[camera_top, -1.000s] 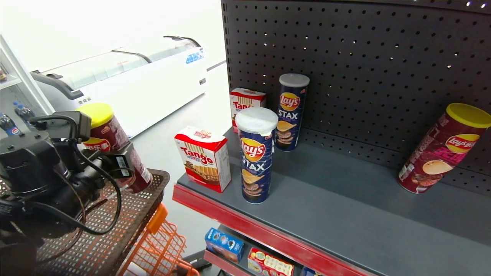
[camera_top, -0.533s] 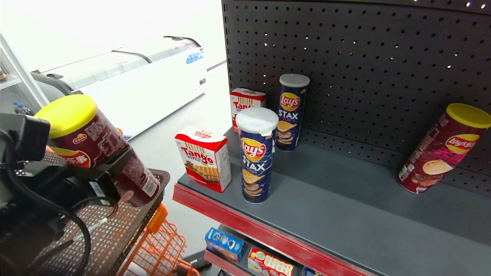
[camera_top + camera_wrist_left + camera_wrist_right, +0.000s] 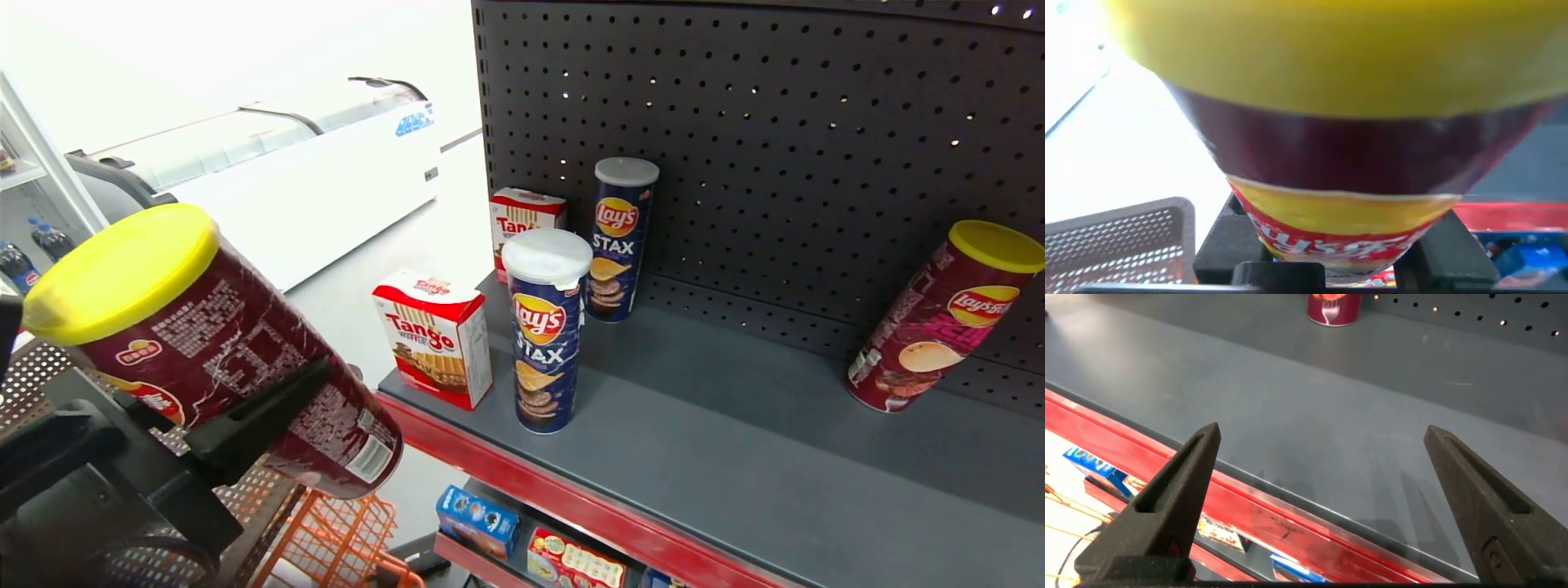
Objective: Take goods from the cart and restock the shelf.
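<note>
Currently the left claw [image 3: 253, 384] is clamped across the body of the maroon can [image 3: 212, 343]. The can is tilted, with its yellow lid [image 3: 122, 269] uppermost. It hangs above the cart [image 3: 343, 523], just off the front left corner of the shelf [image 3: 735, 441] and clear of it. The right claw [image 3: 1323, 498] is spread wide and holds nothing, above the shelf's red front edge.

Handling (judgement):
- The can is probably a light cardboard tube, stiff lengthwise but liable to dent under a hard squeeze. The contents are likely brittle.
- The glossy wrap may slip, so grip at mid-body across the diameter, clear of the push-on lid.
- Tall and narrow, it should tip readily, so seat the base flat before release. A second maroon can [image 3: 939, 327] already leans against the pegboard [image 3: 816, 122].

Labels:
- The held can carries a round red-and-yellow emblem, a block of small white print and a barcode near the base.
- The blue cans [image 3: 543, 327] and the wafer boxes [image 3: 433, 339] at the shelf's left end show large printed fronts.
</note>
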`<state>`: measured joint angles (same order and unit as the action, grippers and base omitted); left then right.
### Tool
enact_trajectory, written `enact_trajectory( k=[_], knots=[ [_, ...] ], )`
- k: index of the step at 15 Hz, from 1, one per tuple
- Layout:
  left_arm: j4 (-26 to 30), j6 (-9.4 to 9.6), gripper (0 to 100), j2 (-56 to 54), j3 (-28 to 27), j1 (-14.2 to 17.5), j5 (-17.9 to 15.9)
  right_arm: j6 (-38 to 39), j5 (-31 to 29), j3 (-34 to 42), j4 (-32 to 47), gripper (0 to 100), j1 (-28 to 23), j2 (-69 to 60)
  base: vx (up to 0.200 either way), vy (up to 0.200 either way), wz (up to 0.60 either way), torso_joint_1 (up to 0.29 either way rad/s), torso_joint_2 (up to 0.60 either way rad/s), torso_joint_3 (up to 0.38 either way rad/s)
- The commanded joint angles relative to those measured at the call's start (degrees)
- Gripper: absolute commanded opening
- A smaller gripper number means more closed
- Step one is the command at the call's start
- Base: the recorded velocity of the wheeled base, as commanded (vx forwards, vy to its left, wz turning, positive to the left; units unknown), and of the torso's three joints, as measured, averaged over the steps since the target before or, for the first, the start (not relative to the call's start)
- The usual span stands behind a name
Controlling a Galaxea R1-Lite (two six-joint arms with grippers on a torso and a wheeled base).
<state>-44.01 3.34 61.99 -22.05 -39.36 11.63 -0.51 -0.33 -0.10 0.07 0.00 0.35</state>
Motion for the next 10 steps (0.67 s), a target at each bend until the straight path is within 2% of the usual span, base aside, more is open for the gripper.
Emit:
enact_trajectory(
  k=[1, 4, 5, 8, 10],
  knots=[
    [-0.4, 0.18, 0, 1.6, -0.6, -0.5, -0.5, 0.0, 0.0, 0.0, 0.0, 100, -0.1, 0.1, 0.000, 0.000, 0.00, 0.000, 0.00, 0.000],
    [-0.6, 0.61, 0, 4.5, 0.3, -2.6, -2.8, 0.0, 0.1, 0.0, 0.0, 100, 0.0, 0.1, 0.000, 0.000, 0.00, 0.000, 0.00, 0.000],
    [-1.2, 1.14, 0, 6.5, -0.8, -3.1, -2.8, 0.0, 0.0, 0.0, 0.0, 100, 0.0, 0.1, 0.000, 0.000, 0.00, 0.000, 0.00, 0.000],
    [-2.2, 1.14, 0, 9.0, -3.5, -4.4, -5.0, 0.0, 0.1, 0.0, 0.0, 100, -0.1, 0.1, 0.000, 0.000, 0.00, 0.000, 0.00, 0.000],
    [-1.5, 1.14, 0, 9.5, -4.2, -5.5, -9.4, 0.0, 0.0, 0.0, 0.0, 100, 0.0, 0.1, 0.000, 0.000, 0.00, 0.000, 0.00, 0.000]
  ],
)
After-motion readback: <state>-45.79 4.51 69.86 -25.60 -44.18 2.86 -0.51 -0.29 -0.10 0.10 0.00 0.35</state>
